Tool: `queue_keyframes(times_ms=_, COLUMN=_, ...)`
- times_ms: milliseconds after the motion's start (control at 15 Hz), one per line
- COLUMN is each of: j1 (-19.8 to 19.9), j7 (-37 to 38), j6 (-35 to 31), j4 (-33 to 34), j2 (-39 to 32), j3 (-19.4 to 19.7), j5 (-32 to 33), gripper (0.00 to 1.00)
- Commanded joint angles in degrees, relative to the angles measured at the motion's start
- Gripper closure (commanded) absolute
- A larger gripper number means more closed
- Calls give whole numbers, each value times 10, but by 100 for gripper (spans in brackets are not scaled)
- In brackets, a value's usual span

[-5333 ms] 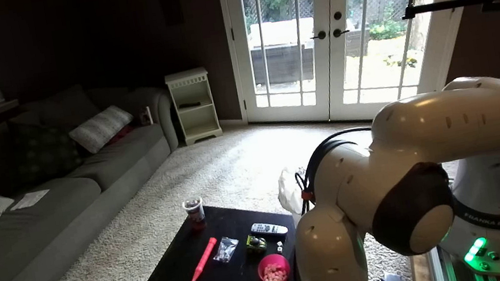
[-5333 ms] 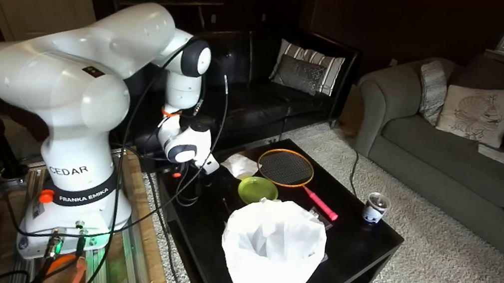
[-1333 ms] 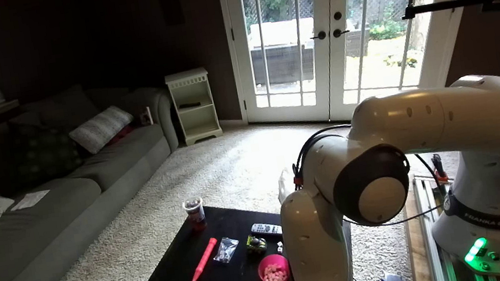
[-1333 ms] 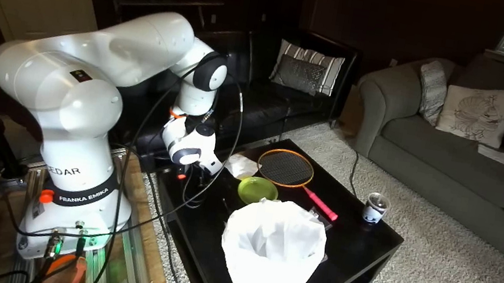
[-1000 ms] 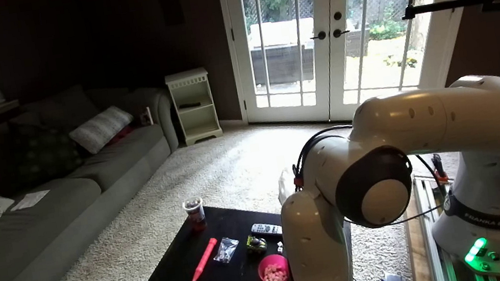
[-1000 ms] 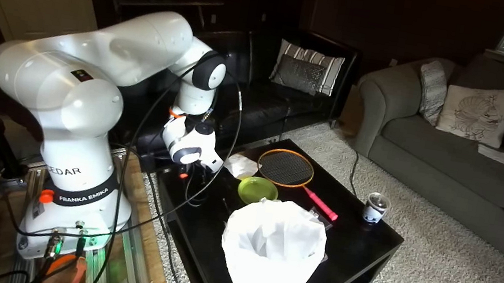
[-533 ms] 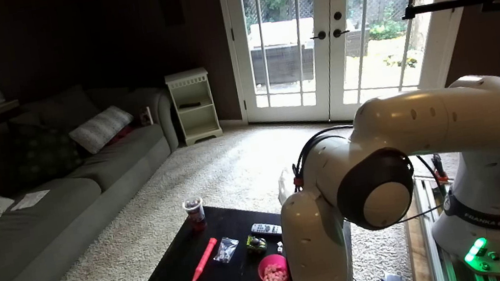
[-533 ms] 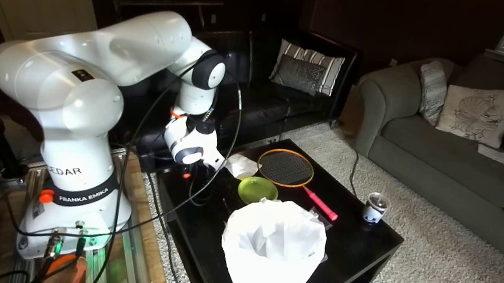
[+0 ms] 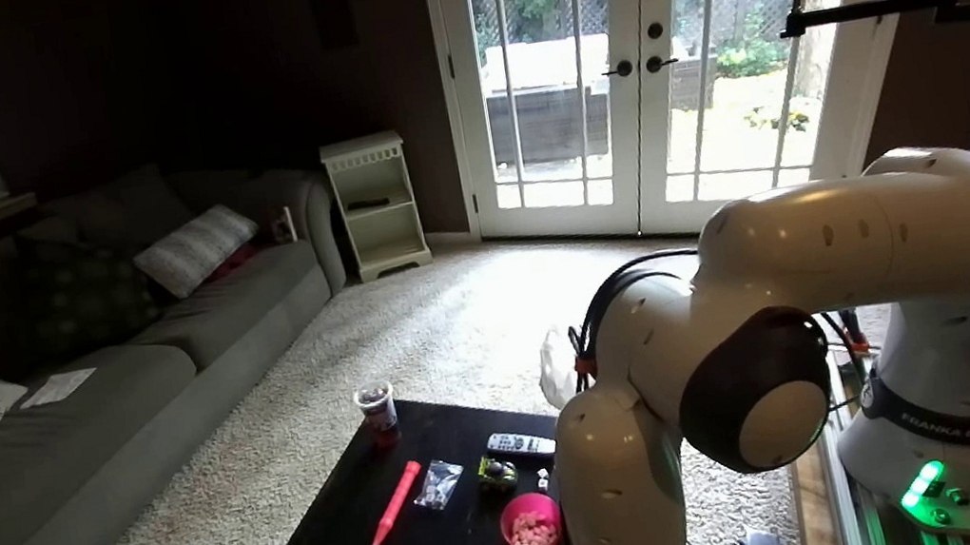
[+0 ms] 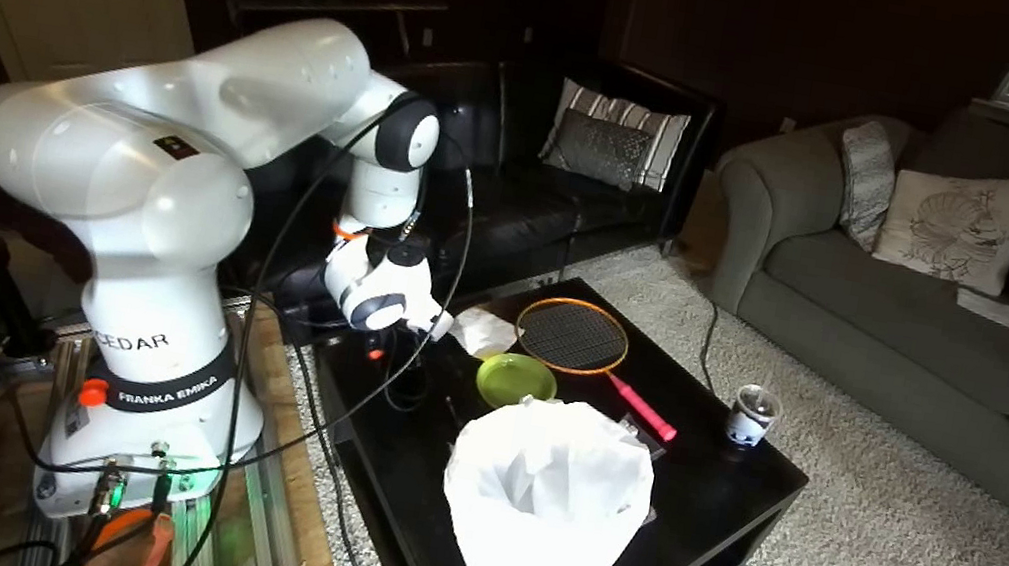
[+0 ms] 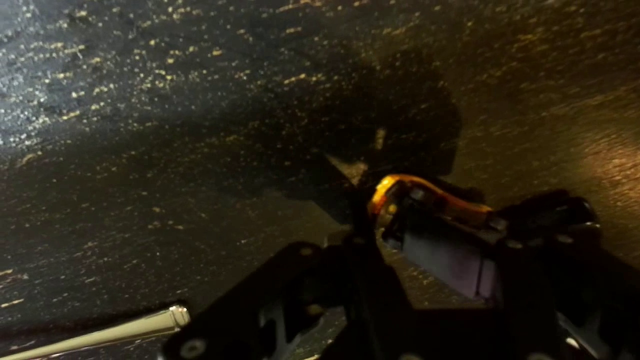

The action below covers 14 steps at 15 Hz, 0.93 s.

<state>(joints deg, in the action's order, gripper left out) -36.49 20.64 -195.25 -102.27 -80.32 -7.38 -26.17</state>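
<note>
In the wrist view my gripper (image 11: 432, 235) is shut on a small object with an orange rim and grey-purple body, the orange-and-grey object (image 11: 445, 260). It fills the gap at the tips, a dark finger meeting each end. Its underside is hidden, and I cannot tell how high it is over the dark table. A shiny metal handle (image 11: 125, 331) lies on the table beside the left finger. The jaws are lost in the dark in an exterior view, below the white wrist (image 10: 396, 296), near the green plate (image 10: 514, 381).
On the black table (image 10: 684, 494) are a racket (image 10: 572, 334), white paper (image 10: 481, 332) and a lidded cup (image 10: 749, 418). A pink bowl (image 9: 531, 527) holds pale pieces, near a remote (image 9: 520, 443) and plastic bag (image 9: 438, 484). A white-lined bin (image 10: 546, 502) stands nearest an exterior camera.
Over the last half second the arm has drawn back slightly toward its base. About five seconds ago it stood farther back still. The things on the table have not moved.
</note>
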Motion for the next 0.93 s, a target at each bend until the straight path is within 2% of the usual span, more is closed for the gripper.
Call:
queue_keyframes(times_ms=0, j1=-24, j7=4, j6=17, j4=26, j2=-19, j3=15, j5=-4, gripper=100)
queue_keyframes(times_ms=67, j1=-15, j7=2, j6=17, j4=24, j2=-19, j3=8, j5=2, gripper=100)
queue_keyframes(times_ms=200, j1=29, j7=-6, j6=16, j4=19, j2=-16, j3=-25, j5=21, gripper=99)
queue_keyframes(times_ms=467, j1=79, j7=-5, j6=5, j4=5, j2=-13, j3=-59, j5=24, gripper=99)
queue_keyframes(times_ms=533, j1=93, j7=-8, j6=-2, j4=0, j2=-12, j3=-69, j5=27, gripper=71)
queue_keyframes(times_ms=600, j1=102, j7=-10, j6=-10, j4=-7, j2=-7, j3=-75, j5=28, gripper=70)
queue_keyframes(times_ms=867, j1=123, j7=-17, j6=-24, j4=-17, j2=-3, j3=-86, j5=38, gripper=43)
